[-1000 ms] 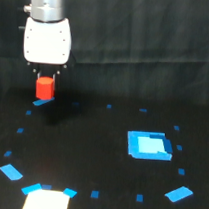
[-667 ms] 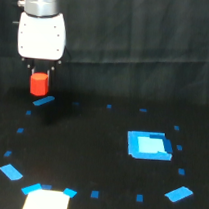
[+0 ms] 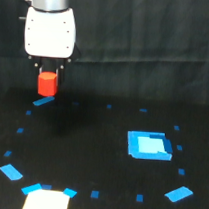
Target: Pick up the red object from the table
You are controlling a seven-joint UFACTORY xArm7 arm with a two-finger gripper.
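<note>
Item, lower left of the frame, nearest us: a pale panel [image 3: 45, 201] edged in blue tape, cut off by the bottom edge.

Item, lower and middle band: the table [image 3: 89, 156], flat and black, scattered with small blue tape marks [image 3: 10, 172]; we note a larger blue rectangle [image 3: 148, 145] at right of centre, well apart from the arm.

Item, left of centre: a slanted blue mark [image 3: 43, 102] on the surface, just below the held block.

Item, upper left: the red object [image 3: 47, 83] — a small red-orange block, upright, its long axis running vertically, in line with the fingers above it. We judge it lifted off the surface, since it sits above the slanted mark without touching it.

Item, directly above: the gripper [image 3: 48, 73], white-bodied and wider than the block, its dark jaws closed against the block's upper sides. The block sits squarely between them and hangs straight down from the white body — so any further rise keeps it in line.

Item, farthest: a dark curtain [image 3: 147, 30] behind.

We judge the pick nearly complete.
</note>
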